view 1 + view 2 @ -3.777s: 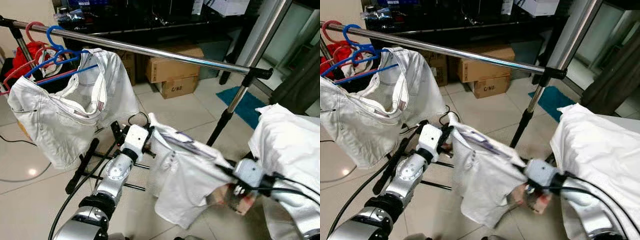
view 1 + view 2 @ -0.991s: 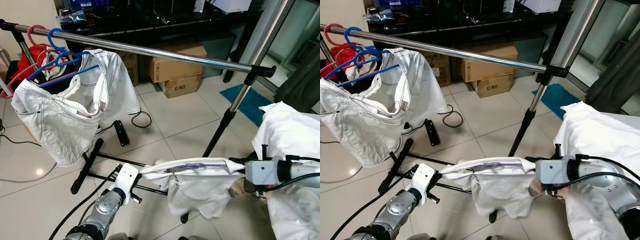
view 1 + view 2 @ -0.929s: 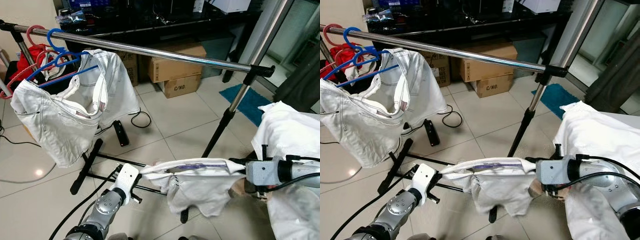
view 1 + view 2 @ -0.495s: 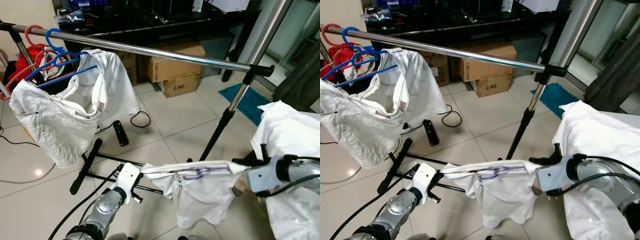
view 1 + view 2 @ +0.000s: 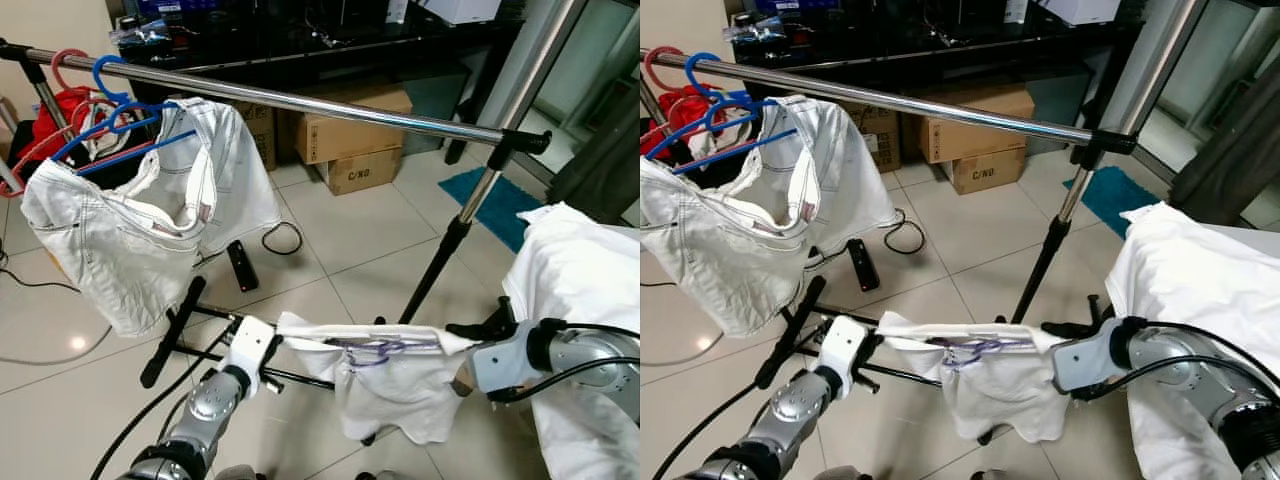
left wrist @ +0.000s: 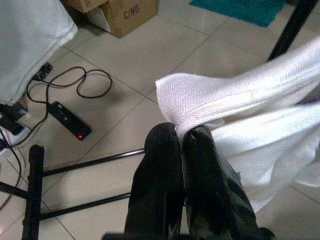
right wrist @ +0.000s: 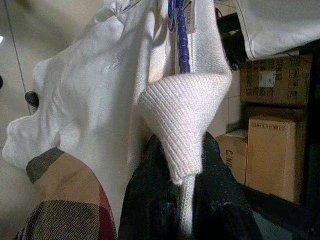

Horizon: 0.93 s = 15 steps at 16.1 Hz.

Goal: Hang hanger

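Left claw (image 6: 181, 136) and right claw (image 7: 181, 150) each clamped on one end of the white garment (image 5: 395, 385), purple hanger (image 5: 375, 350) inside it, low, well under the rail (image 5: 300, 102); risk of fabric slipping from such thin pinches, or hanger falling out, when lifted.

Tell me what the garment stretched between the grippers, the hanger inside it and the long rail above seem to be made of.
White garment: knit fabric, matte; a ribbed weave shows in both wrist views, probably cotton.
Purple hanger: likely plastic or coated wire, ridged and slightly glossy; hard to tell.
Rail: polished metal, with mirror-bright highlights.
Left gripper and right gripper each pinch the fabric.
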### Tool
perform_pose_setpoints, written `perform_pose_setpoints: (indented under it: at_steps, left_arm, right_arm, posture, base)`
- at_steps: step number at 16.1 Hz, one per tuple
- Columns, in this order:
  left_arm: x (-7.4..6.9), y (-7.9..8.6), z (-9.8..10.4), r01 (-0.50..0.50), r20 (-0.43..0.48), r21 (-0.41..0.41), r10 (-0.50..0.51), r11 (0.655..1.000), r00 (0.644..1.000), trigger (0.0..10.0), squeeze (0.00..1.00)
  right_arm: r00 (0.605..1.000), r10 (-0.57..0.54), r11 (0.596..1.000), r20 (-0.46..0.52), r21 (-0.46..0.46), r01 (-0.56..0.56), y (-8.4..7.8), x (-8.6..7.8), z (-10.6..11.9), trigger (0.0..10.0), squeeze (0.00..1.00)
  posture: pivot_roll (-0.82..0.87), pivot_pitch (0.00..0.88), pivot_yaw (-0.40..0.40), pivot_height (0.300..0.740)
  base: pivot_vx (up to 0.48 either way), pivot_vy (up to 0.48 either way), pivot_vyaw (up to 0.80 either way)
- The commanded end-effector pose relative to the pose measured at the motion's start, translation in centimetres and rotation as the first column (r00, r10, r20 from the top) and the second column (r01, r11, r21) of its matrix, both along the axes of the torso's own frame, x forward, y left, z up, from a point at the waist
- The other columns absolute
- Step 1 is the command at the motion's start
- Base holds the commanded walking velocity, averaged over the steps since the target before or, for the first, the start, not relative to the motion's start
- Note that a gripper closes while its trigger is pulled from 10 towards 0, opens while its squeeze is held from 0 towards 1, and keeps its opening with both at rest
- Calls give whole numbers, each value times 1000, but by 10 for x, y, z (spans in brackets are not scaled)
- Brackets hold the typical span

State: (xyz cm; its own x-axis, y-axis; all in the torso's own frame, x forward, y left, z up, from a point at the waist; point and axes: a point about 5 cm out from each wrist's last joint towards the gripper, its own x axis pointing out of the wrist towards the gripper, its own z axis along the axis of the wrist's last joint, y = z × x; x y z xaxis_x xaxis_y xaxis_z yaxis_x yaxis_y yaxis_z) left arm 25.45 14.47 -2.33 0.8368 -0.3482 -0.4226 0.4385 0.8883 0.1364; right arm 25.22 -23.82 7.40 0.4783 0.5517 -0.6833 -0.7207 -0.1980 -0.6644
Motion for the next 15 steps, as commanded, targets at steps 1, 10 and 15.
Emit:
perform_pose_setpoints:
  at_steps: [1, 10, 15]
  left_arm:
    - [3, 3, 3, -23, 13, -4, 23, 1000, 1000, 0, 0]
    - [-35, 47, -25, -61, -145, 131, 80, 990, 986, 0, 0]
    - [-26, 41, -18, -6, -101, 137, 20, 991, 995, 0, 0]
  right_arm:
    - [1000, -4, 1000, -5, -16, 4, -7, -2, 4, 0, 0]
    - [992, -75, 988, -103, 127, 88, -35, -5, 37, 0, 0]
    - [965, 70, 974, -252, 228, -11, -16, -23, 48, 0, 0]
  posture:
    - [50, 45, -28, 740]
    - [39, 48, -43, 740]
    - [44, 51, -45, 740]
  base:
    - [0, 0, 0]
    - [0, 0, 0]
    - [0, 0, 0]
